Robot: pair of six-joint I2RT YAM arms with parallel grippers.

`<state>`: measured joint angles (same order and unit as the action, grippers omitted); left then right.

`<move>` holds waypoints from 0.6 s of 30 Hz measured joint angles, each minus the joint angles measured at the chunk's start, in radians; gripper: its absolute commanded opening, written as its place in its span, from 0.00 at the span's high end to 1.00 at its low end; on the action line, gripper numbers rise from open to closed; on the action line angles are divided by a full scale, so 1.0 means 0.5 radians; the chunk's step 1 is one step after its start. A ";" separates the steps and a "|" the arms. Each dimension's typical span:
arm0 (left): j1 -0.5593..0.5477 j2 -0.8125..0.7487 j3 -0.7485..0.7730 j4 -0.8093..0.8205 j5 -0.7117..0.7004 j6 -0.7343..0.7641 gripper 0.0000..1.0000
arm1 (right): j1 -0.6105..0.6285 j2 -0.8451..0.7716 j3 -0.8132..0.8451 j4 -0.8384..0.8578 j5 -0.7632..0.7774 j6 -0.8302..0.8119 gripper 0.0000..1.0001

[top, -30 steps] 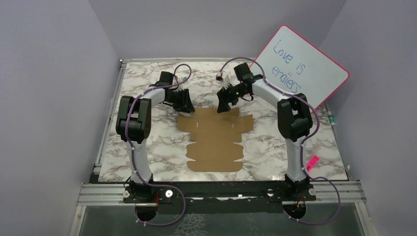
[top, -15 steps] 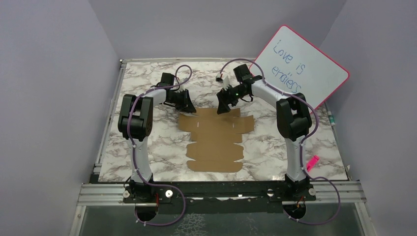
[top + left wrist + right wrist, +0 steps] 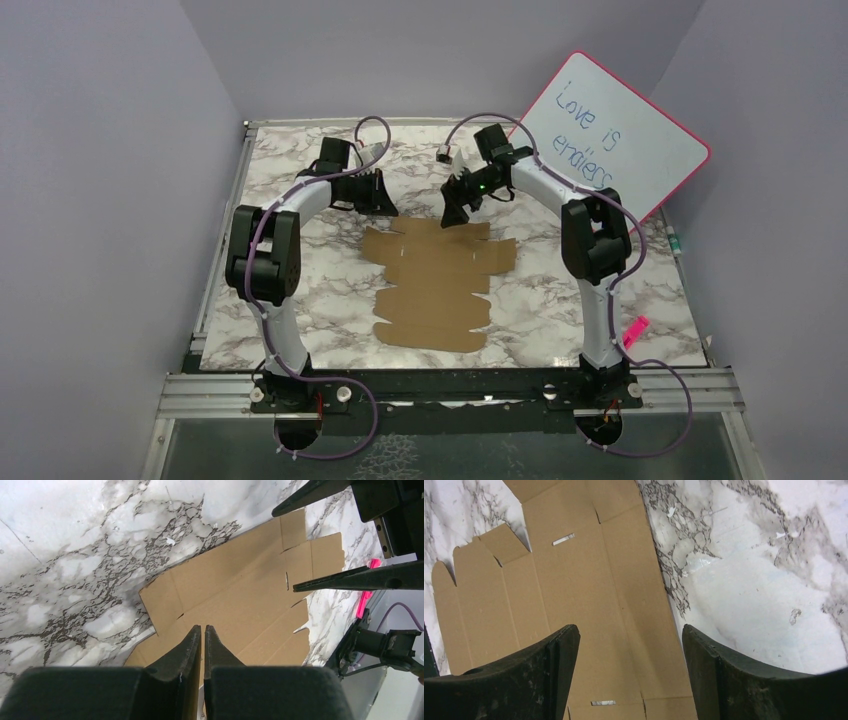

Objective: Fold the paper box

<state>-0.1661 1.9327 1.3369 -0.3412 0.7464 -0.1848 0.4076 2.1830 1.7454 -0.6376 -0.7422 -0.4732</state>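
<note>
Box: the paper box [image 3: 435, 285] is a flat die-cut brown sheet, unfolded. I see it at mid-table, running from the centre toward the near edge, a bit skewed.
Flaps: in the R wrist cam the paper box [image 3: 574, 605] shows notches and slots. One small flap looks slightly lifted and casts a shadow.
L tool: left gripper [image 3: 378, 203] hangs by the sheet's far-left corner. In its cam [image 3: 202, 630] the fingers are pressed together w/ nothing between. Can't tell if the tips touch the card.
R tool: right gripper [image 3: 455, 212] sits over the sheet's far edge. In its cam [image 3: 629, 630] the jaws are spread wide, card below, nothing held.
In the way: R arm's fingers poke into the L cam at top right, near the sheet [image 3: 240, 595].
Whiteboard [image 3: 615, 135]: pink-rimmed w/ blue handwriting, leaning at the far-right corner, close behind the R arm.
Pink bit [image 3: 636, 331]: at the right edge, toward the near-right corner, well apart from the sheet.
Table [image 3: 300, 250]: marble-look top.
</note>
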 measured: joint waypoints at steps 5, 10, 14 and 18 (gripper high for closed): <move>-0.011 -0.031 -0.020 0.019 -0.001 0.021 0.91 | -0.005 0.001 0.039 -0.019 -0.065 -0.055 0.21; -0.012 -0.031 -0.036 0.023 -0.030 0.026 0.67 | -0.008 0.050 0.050 -0.024 -0.076 -0.097 0.21; -0.012 -0.031 -0.039 0.021 -0.104 0.018 0.57 | -0.018 0.117 0.064 -0.026 -0.076 -0.103 0.22; 0.002 0.014 -0.037 0.023 -0.150 -0.018 0.54 | -0.034 0.130 0.064 -0.027 -0.086 -0.103 0.23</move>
<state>-0.1654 1.9396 1.3182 -0.3298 0.6716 -0.1940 0.3908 2.2478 1.7775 -0.6514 -0.7853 -0.5247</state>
